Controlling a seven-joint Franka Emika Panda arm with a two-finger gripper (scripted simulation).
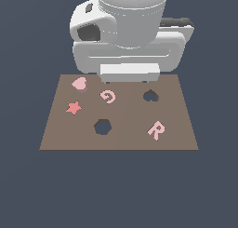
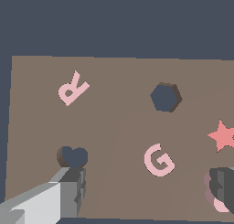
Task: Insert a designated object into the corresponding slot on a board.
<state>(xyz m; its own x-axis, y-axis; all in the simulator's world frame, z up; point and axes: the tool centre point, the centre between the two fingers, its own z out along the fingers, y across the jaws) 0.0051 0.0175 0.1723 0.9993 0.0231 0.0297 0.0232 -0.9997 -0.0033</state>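
Simulated scene: flat-shaded brown board [image 1: 119, 138], featureless dark-blue void.

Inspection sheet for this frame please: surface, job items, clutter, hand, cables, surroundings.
Surface: brown board, flat.
Job's things: pink heart lies loose near the board's far corner, exterior view's left; heart slot empty.
Clutter: G, R, red star, empty hexagonal hole.
Hand: the hand hovers over the board's far edge, fingers spread, holding nothing.
Cables: nothing seen.
Surroundings: plain dark ground.
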